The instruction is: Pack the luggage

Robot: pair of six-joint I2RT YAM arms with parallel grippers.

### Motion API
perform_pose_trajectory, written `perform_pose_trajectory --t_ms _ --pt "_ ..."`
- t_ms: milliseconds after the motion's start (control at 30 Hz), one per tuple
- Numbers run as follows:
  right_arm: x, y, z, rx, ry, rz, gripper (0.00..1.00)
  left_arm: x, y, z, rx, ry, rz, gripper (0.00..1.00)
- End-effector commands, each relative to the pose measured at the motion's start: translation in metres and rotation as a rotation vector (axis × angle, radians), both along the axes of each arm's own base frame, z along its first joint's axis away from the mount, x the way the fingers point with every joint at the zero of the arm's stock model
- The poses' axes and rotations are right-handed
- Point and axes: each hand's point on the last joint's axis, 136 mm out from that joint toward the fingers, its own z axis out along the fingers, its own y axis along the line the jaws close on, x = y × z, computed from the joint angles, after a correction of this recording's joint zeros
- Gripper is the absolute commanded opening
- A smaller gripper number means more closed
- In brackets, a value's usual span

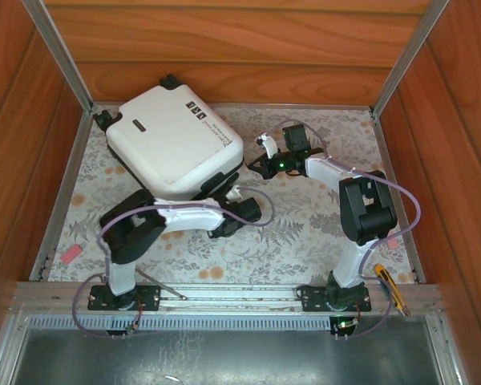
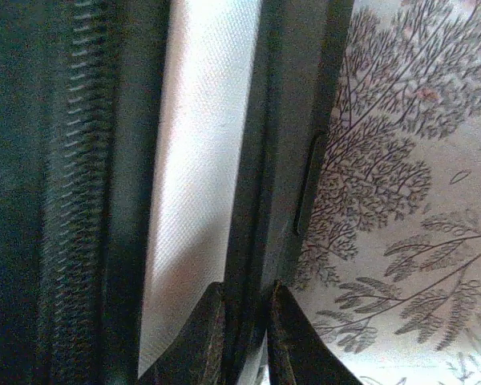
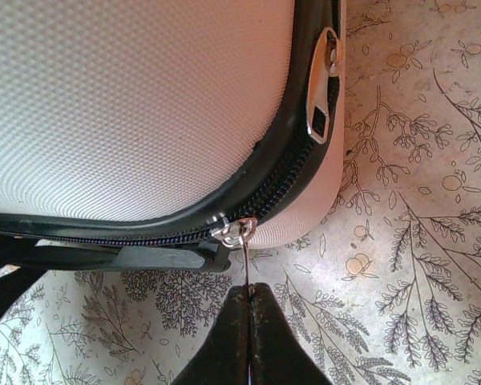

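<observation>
Cloth [image 1: 305, 241] with fern print under luggage [image 1: 172, 144]; wooden walls [image 1: 224, 40] around.

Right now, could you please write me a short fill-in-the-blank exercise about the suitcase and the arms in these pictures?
1. The luggage lies on the floral table cover with its lid ____.
2. The right pincer is shut on the thin metal ____ of the zipper.
3. The luggage's shell is ____ in colour.
4. A yellow-handled tool lies at the table's near ____ corner.
Missing words: closed; pull; white; right.
</observation>
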Motion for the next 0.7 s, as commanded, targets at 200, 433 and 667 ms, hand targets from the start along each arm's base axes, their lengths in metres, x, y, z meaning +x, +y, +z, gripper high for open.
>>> perform_pose_trajectory --t_ms 200,433,667 --pt "0.026 -0.005 0.001 -0.066 -0.094 -0.076 0.0 -0.07 -0.006 -0.038 -0.421 0.279 -0.158 0.0" --pt "0.047 -0.006 0.0 -0.106 -0.133 -0.098 0.0 -0.086 -0.008 -0.034 -0.515 0.307 -0.24 0.0" --pt "0.086 -0.014 0.012 -0.154 -0.244 -0.15 0.0 -0.096 -0.015 -0.043 -0.517 0.371 -0.28 0.0"
